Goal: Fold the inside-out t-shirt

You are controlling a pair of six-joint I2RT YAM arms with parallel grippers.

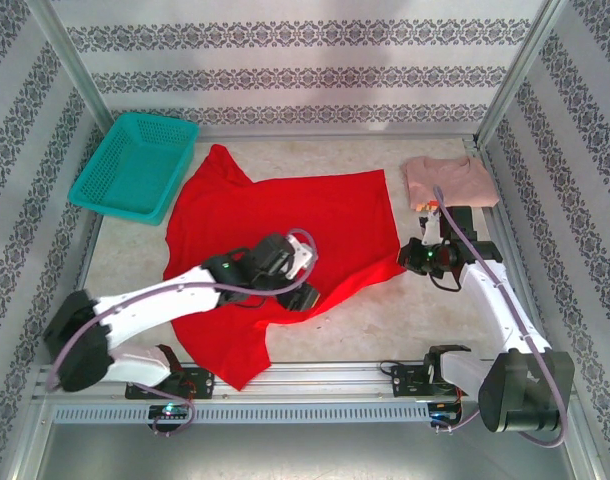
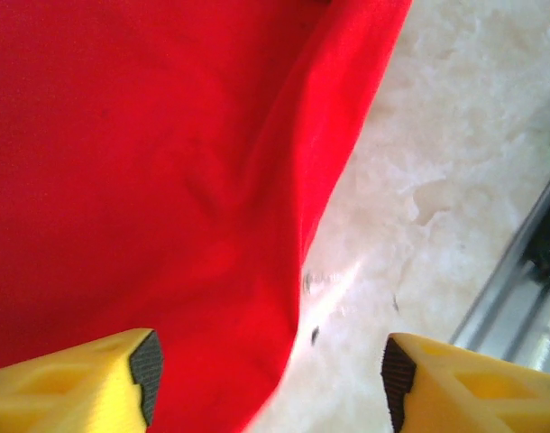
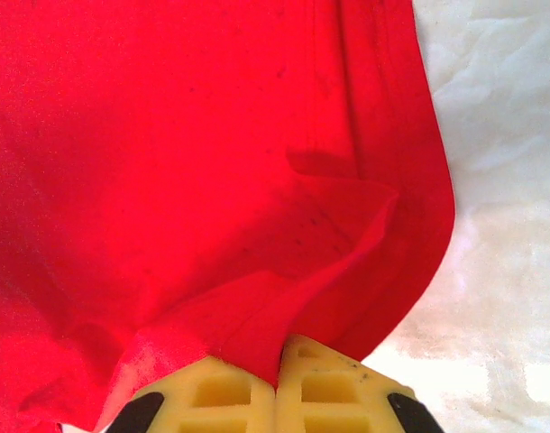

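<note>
Cloth of the red t-shirt (image 1: 285, 215) lies spread on the table (image 1: 385, 325), mostly flat, reaching from under the left gripper across to the right gripper.

Right gripper (image 1: 407, 256): at the shirt's corner. Wrist view shows its yellow fingers (image 3: 257, 401) pressed together, a fold of red cloth pinched between them. From the pinch the cloth fans out ahead in soft folds. Bare table lies to the right of the fingers.

Left gripper (image 1: 301, 298): over the shirt's near edge. Fingers (image 2: 77, 379) spread wide, nothing between them. The hem runs between the two tips, with red cloth by the left tip and bare table by the right. Whether the tips touch the cloth, cannot tell.

Teal basket (image 1: 110, 205): well beyond the left gripper, to its left, just beside a sleeve. Pink shirt (image 1: 447, 180): just beyond the right gripper, near the red shirt's far corner.
</note>
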